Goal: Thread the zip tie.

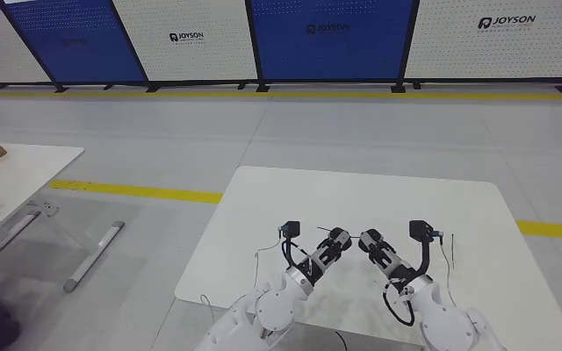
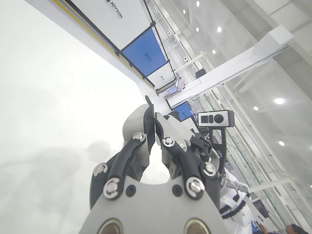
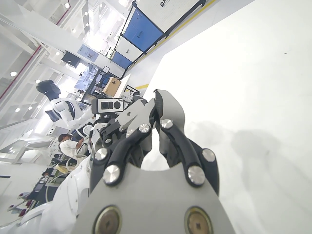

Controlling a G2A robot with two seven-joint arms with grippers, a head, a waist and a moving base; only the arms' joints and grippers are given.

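Note:
Both arms hover well above the white table (image 1: 351,193), near its front edge, with their tips almost meeting. My left gripper (image 1: 341,237) is shut, and in the left wrist view a short black zip tie (image 2: 148,101) tip sticks out past the pinched left gripper (image 2: 154,115). Facing it from the other side is my right gripper (image 1: 367,239), also shut. In its wrist view a small dark zip tie (image 3: 156,91) end pokes from between the tips of the right gripper (image 3: 155,101). The tie runs across the small gap between the grippers.
A thin dark strand (image 1: 452,250) lies on the table beside the right arm. The table's far half is bare. A second white table (image 1: 26,167) stands off to the left across the floor, and blue and white panels (image 1: 334,39) line the back.

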